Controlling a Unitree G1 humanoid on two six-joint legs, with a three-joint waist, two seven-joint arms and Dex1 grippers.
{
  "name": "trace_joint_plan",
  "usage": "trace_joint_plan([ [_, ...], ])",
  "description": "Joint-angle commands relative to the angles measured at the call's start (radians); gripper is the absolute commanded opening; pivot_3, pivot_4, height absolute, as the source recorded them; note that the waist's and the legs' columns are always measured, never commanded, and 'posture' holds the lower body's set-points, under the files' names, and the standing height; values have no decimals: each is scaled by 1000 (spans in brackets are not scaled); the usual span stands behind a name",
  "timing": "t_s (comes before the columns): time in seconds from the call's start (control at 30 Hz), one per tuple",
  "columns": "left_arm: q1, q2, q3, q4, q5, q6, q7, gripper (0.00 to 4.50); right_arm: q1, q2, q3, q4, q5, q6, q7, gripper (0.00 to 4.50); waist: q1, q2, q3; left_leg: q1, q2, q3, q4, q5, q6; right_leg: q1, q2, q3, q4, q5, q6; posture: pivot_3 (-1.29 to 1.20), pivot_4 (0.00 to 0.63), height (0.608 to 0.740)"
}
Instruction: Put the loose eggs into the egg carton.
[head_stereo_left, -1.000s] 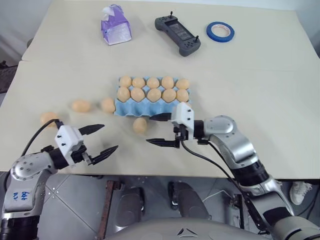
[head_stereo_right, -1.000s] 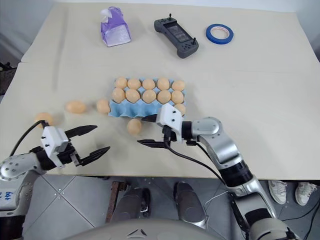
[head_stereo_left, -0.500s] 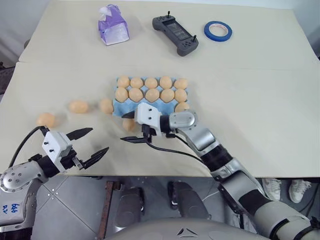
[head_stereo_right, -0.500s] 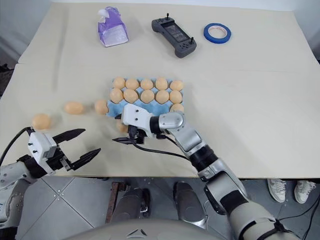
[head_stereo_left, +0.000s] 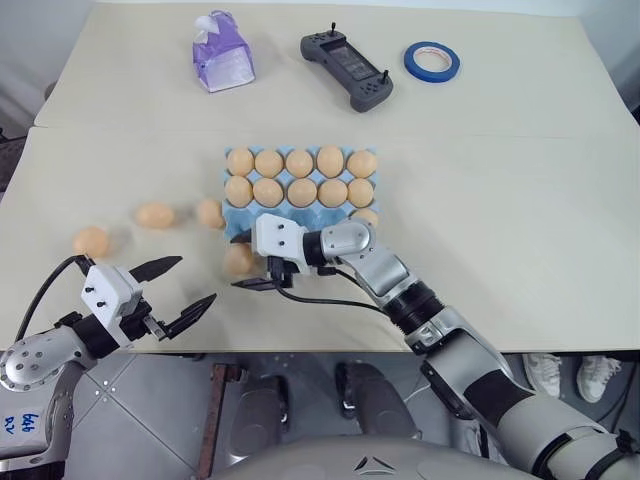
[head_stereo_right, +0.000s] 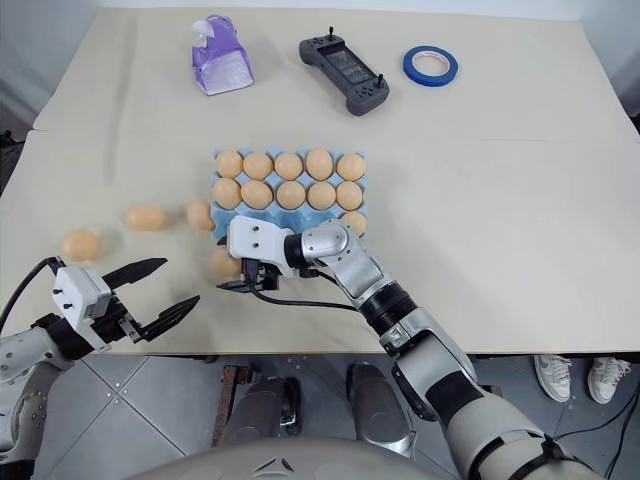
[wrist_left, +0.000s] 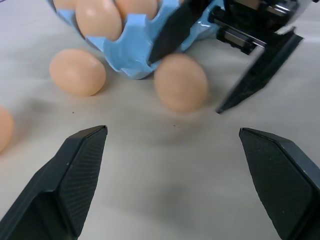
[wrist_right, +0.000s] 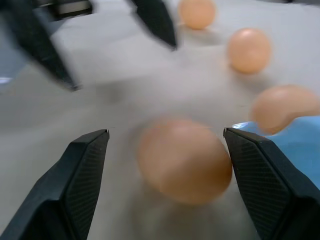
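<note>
The egg carton sits mid-table, its two far rows full and one egg at the near row's right end. A loose egg lies just off its 7 o'clock corner, between the spread fingers of the right gripper, not pinched. Three more eggs trail toward 9 o'clock. The right arm hides the near cups. The left gripper hangs wide apart near the table's front edge. At 12 o'clock, well apart: purple tissue pack, controller, blue tape roll.
</note>
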Motion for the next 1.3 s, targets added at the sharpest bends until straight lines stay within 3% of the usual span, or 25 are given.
trace_joint_plan([
  [0.03, 5, 2, 22, -27, -18, -2, 1, 4500, 6, -10, 17, -38, 2, 17, 57, 3824, 0, 0, 0, 0, -1, 0, -1, 0, 0, 0, -1, -1, 0, 0, 0, 0, 150, 740],
  [0.27, -19, 3, 15, -14, -15, -1, 1, 4500, -20, 25, -5, -18, -10, 13, 16, 3824, -2, 0, 0, 0, -1, -1, -5, 1, -1, -1, -7, -17, -1, -1, -2, 0, 150, 740],
  [0.6, -8, -3, 9, -16, -11, -1, 2, 4500, 18, 28, 7, -113, 23, 137, 55, 3824, 0, 0, 0, -1, -1, -4, -10, 1, -1, -1, -8, -21, -2, -1, -2, 0, 150, 740],
  [0.87, -4, -11, -9, -12, -4, 0, 7, 4500, 23, 50, -1, -103, 12, 135, 25, 3824, -1, 0, 0, -1, -1, -4, -9, 1, -1, -1, -8, -21, -2, -1, -2, 0, 150, 740],
  [0.97, -5, -10, -10, -14, -5, 2, 9, 4500, 20, 57, 0, -81, 8, 124, 17, 3217, -1, 0, 0, 0, -1, -4, -9, 1, -2, -1, -8, -21, -3, -2, -3, 0, 150, 740],
  [1.1, -9, -3, -2, -15, -13, 5, 4, 4500, 19, 57, -18, -63, 20, 104, 16, 2089, 0, 0, 0, 0, -1, -5, -9, 1, -2, -1, -8, -22, -3, -2, -3, 0, 150, 740],
  [1.3, -17, 9, -2, -22, -26, 14, -21, 4500, 38, 34, -89, -129, 98, 87, 44, 1980, 0, 0, 0, -1, -1, -6, -9, 2, -3, -1, -8, -22, -2, -2, -3, 0, 150, 740],
])
